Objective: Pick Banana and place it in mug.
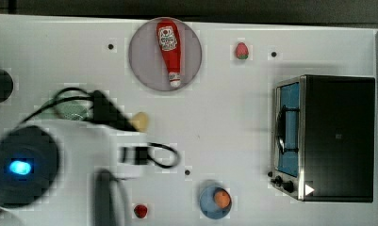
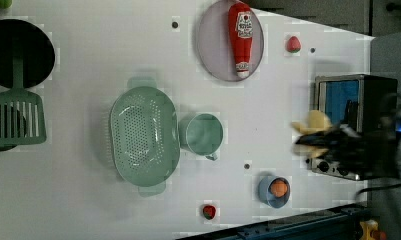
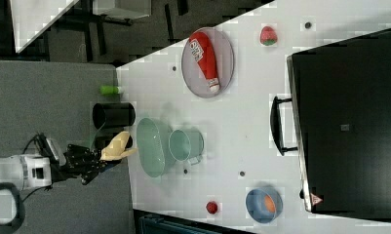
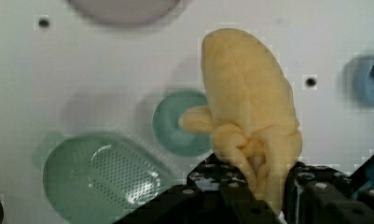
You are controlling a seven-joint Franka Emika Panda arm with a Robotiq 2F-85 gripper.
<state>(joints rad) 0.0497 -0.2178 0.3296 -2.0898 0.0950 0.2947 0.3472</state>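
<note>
The pale-yellow banana (image 4: 250,107) is held up off the white table, with my gripper (image 4: 264,189) shut on its lower end. In the wrist view the dull-green mug (image 4: 173,126) lies on the table below, partly behind the banana. The left view has the banana (image 2: 313,122) and gripper (image 2: 315,144) far to the right of the mug (image 2: 203,134), in front of the oven. In the right view the banana (image 3: 116,145) and gripper (image 3: 103,158) hang left of the mug (image 3: 183,145). From above, the banana (image 1: 140,121) pokes out past the gripper (image 1: 127,123).
A pale-green strainer (image 2: 144,142) sits against the mug. A ketchup bottle (image 2: 242,37) lies on a grey plate (image 2: 208,45). A toaster oven (image 1: 335,136), a blue bowl (image 2: 265,192) holding an orange ball (image 2: 278,188), two strawberries (image 2: 293,44) (image 2: 208,211), a black pot (image 2: 18,52) and a green spatula (image 2: 17,117) are around.
</note>
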